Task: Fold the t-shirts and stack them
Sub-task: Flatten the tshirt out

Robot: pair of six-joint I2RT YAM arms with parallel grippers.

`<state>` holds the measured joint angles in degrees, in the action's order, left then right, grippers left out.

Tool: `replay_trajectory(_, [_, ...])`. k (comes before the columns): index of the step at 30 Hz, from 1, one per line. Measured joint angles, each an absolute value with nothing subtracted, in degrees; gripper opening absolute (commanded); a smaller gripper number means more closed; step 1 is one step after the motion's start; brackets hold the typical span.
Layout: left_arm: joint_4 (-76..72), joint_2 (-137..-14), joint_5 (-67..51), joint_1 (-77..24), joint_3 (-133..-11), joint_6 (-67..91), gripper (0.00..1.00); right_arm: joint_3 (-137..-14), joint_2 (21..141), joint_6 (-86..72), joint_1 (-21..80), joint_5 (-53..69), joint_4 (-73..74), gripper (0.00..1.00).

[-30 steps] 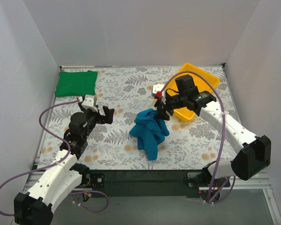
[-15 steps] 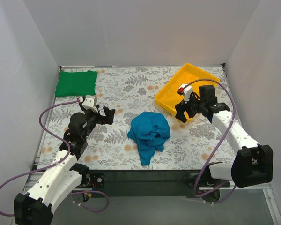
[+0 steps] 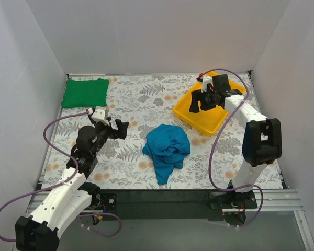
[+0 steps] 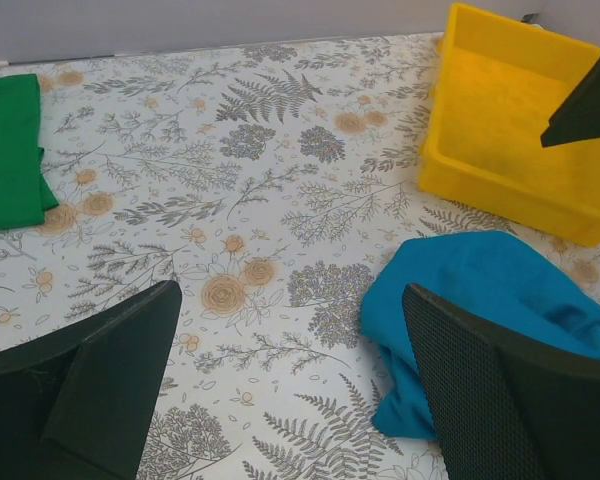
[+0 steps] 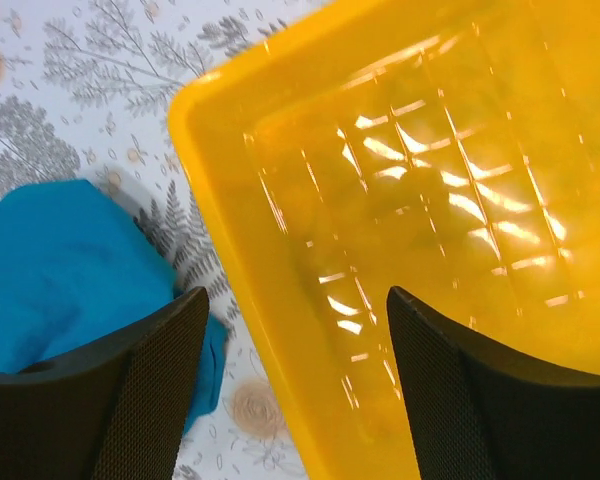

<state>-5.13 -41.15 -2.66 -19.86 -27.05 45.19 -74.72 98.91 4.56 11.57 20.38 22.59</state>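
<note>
The teal t-shirt (image 3: 167, 148) lies in a crumpled heap in the middle of the tabletop (image 3: 136, 102). The green t-shirt (image 3: 85, 92) sits folded flat in the far left corner. Neither claw has anything. My left claw (image 3: 121, 127) hangs spread just left of the heap, and my right claw (image 3: 199, 103) is spread and empty above the yellow tray (image 3: 199, 123), far and right of the cloth.

As I read it, the green one is done and the teal one needs laying out flat before any fold. I can't pick out a collar or sleeve in that bundle, so I'd look for a loose edge rather than grab the middle. I'd bring the right claw across from the tray, take a single layer at each side, then lift and draw the two apart so the shirt opens. Pinching through several layers would only drag the lump along.
</note>
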Motion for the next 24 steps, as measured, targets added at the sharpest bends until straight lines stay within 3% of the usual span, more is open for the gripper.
replay_trajectory(9, [-5.13, -42.59, -2.94, -19.86, -27.05, 44.91, 0.93, -80.73, 106.28, 14.41, 17.41, 25.26, 29.63, 0.78])
replay_trajectory(11, [-5.13, -42.72, -3.18, -19.86, -27.05, 44.88, 0.93, -80.73, 106.28, 17.54, 19.49, 24.10, 30.83, 0.74])
replay_trajectory(12, [-5.15, -42.72, -3.29, -19.86, -27.05, 44.86, 0.93, -80.73, 106.30, 18.57, 20.25, 23.27, 31.11, 0.71])
replay_trajectory(14, [-5.15, -42.70, -3.49, -19.86, -27.05, 44.84, 0.93, -80.73, 106.50, 20.93, 21.61, 20.97, 31.62, 0.55])
replay_trajectory(24, [-5.15, -42.37, -3.90, -19.86, -27.05, 44.80, 0.93, -79.90, 109.91, 27.40, 21.43, 12.01, 33.21, 0.24])
